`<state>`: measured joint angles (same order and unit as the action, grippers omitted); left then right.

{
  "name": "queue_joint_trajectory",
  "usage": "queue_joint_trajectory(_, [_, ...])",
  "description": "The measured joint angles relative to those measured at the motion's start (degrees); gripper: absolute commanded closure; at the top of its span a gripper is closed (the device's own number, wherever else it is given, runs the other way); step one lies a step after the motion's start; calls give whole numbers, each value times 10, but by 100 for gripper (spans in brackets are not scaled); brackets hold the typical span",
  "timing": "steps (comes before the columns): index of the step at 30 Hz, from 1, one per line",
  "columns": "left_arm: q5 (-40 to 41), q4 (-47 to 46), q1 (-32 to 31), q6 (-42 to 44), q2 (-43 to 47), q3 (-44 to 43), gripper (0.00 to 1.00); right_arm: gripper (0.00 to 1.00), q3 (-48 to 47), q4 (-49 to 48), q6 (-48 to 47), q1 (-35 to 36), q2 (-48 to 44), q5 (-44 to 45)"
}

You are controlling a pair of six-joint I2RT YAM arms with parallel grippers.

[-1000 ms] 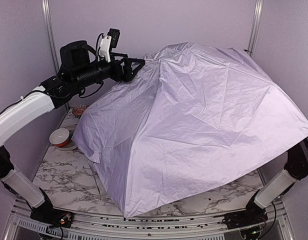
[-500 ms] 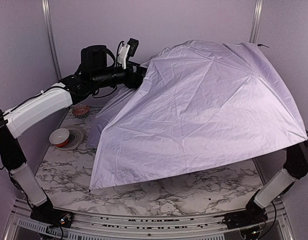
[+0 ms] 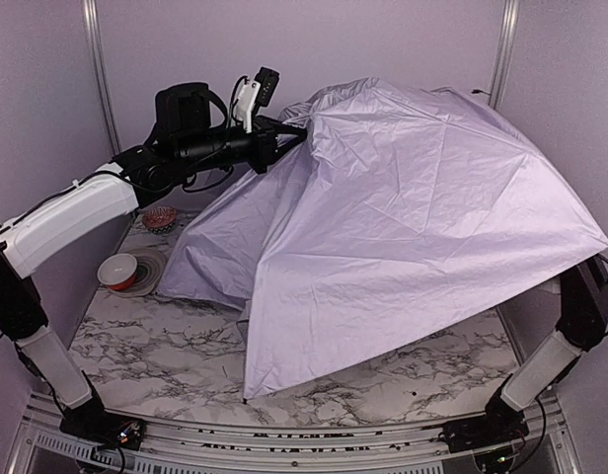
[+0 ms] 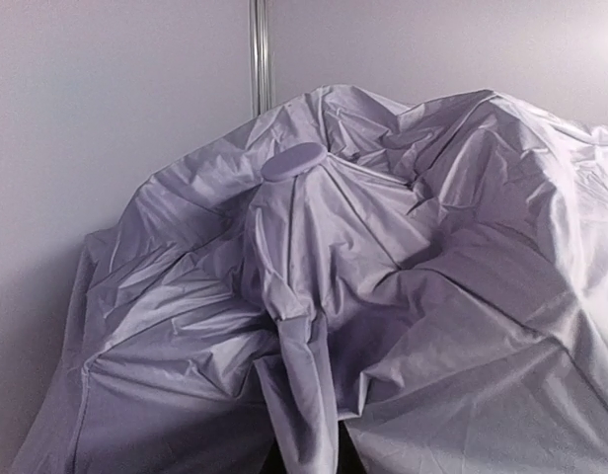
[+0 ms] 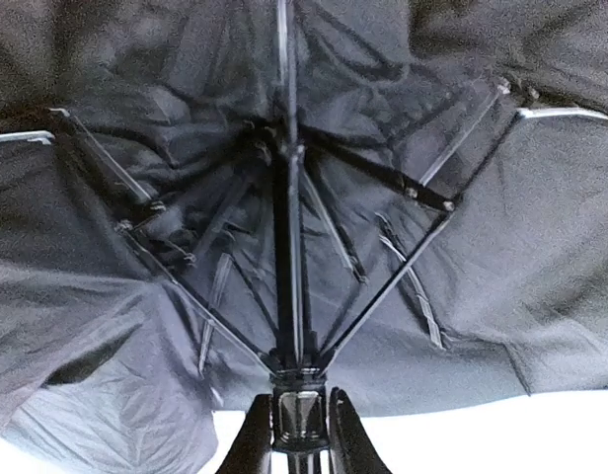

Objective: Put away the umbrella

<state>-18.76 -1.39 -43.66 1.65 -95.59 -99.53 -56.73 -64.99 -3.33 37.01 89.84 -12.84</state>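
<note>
- Across most of the marble table (image 3: 156,346) spreads the umbrella (image 3: 422,227), open, with its pale lavender cloth outward. The near edge droops in the air above the table's front, and the right side is raised.
- The left claw (image 3: 284,138) reaches in from the back left, high above the table, and meets the cloth close to the crown. It appears closed on a fold of it.
- From the left wrist view, that fold (image 4: 302,395) runs down to the bottom edge and shows a dark fingertip on either side. The round cap (image 4: 294,161) at the crown stands just above it.
- The right claw (image 5: 298,405) is under the canopy, out of sight from above. It is clamped on the black collar at the foot of the thin shaft (image 5: 287,247), with one finger on each side.
- Black ribs (image 5: 383,286) fan out from the shaft across the dark lining.
- At the left edge of the table a red-and-white bowl (image 3: 117,269) sits on a saucer (image 3: 146,281), clear of the cloth.
</note>
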Motion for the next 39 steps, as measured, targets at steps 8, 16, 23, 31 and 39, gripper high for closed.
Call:
queue_joint_trajectory(8, [25, 37, -26, 70, 11, 7, 100, 60, -3, 53, -2, 10, 8, 1])
queue_joint_trajectory(16, [21, 64, -25, 80, 19, 7, 100, 87, -9, 76, -2, 9, 8, -3])
queue_joint_trajectory(23, [42, 90, -29, 74, 20, -34, 100, 91, -60, 111, 17, 7, 17, -30])
queue_joint_trajectory(31, [105, 113, -65, 97, 19, -133, 100, 92, -181, 134, -4, 16, 22, -52])
queue_joint_trajectory(39, [152, 117, -86, 117, 19, -158, 100, 92, -207, 151, 8, 20, 23, -54])
